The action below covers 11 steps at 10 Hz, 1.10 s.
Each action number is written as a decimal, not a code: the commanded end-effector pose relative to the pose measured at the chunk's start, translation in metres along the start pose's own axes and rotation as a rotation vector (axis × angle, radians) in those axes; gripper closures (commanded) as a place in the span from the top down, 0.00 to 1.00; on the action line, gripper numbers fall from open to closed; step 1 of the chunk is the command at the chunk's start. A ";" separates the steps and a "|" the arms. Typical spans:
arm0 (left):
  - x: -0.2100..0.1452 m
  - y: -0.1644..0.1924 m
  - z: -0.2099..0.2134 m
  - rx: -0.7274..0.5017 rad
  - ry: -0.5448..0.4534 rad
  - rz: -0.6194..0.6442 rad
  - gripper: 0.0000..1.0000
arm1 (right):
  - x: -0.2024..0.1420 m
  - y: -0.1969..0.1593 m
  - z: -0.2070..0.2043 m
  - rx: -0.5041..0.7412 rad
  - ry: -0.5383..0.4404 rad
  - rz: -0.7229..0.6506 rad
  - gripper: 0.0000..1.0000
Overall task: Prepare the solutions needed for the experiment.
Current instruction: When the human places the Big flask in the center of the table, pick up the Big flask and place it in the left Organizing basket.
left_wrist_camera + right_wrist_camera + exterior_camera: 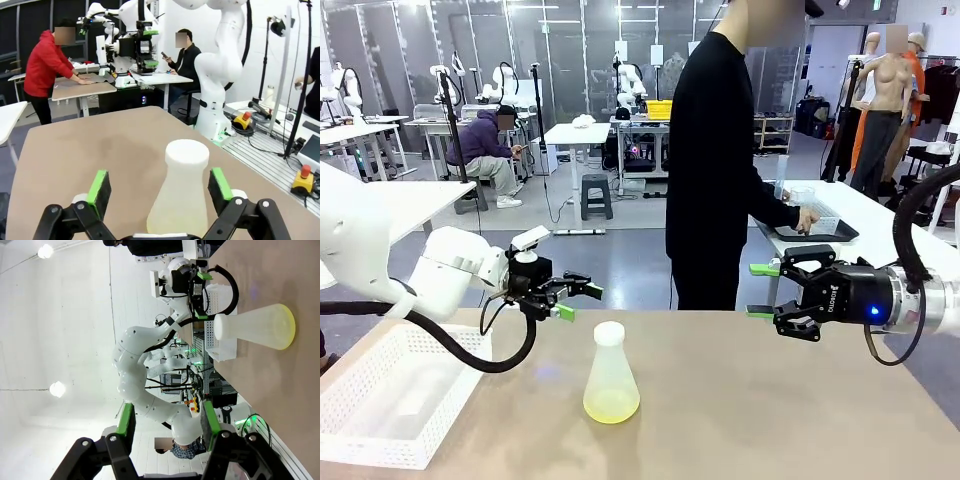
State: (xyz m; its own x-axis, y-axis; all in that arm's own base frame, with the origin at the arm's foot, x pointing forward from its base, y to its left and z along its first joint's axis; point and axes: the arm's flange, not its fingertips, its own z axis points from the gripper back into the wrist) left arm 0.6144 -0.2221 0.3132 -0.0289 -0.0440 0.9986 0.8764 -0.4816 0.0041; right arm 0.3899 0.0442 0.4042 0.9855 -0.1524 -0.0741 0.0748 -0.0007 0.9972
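Flask (611, 375) with the solutions (611, 405): upright mid-bench (770, 400), ungrasped. Left gripper (576, 299) jaws released, empty, level with neck; right gripper (761, 291) jaws part-spread, empty, well apart. Step, judged: approach; next needs left jaws around the neck.

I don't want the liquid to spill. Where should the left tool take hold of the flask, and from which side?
Grip the flask at its narrow neck below the white top, coming in level from the robot's left. It stands upright, and the cone widens toward the yellow-green liquid, likely too broad lower down. The left tool is open.
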 end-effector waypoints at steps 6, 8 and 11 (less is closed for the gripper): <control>-0.030 0.007 -0.036 -0.099 -0.005 -0.035 1.00 | -0.005 0.000 -0.002 0.016 -0.007 0.002 0.67; -0.036 0.007 -0.039 -0.119 -0.003 -0.030 1.00 | -0.005 0.000 -0.002 0.016 -0.007 0.002 0.67; -0.047 0.007 -0.051 -0.171 -0.025 -0.030 1.00 | -0.005 0.000 -0.002 0.016 -0.007 0.002 0.67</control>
State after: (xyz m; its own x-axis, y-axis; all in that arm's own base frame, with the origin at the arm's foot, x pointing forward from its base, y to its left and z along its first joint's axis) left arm 0.5935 -0.2643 0.2682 -0.0201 -0.0317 0.9993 0.8091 -0.5876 -0.0023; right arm 0.3899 0.0442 0.4042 0.9855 -0.1524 -0.0741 0.0748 -0.0007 0.9972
